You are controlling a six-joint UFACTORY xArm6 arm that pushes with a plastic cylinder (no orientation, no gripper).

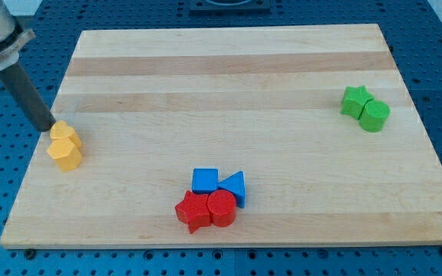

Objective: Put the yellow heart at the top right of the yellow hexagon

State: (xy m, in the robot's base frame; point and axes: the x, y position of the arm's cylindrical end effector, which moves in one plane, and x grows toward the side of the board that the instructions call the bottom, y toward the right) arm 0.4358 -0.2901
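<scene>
Two yellow blocks sit touching at the board's left edge. The upper one looks like the yellow heart (62, 132) and the lower one like the yellow hexagon (66, 155). The heart lies just above the hexagon, slightly to its left. My tip (46, 127) is at the heart's upper left, touching or almost touching it. The dark rod slants up to the view's top left corner.
A blue cube (204, 180), a blue triangle (234, 186), a red star (192, 211) and a red cylinder (222, 207) cluster at the bottom centre. A green star (355, 100) and a green cylinder (374, 115) touch at the right. The wooden board (229, 69) lies on a blue perforated table.
</scene>
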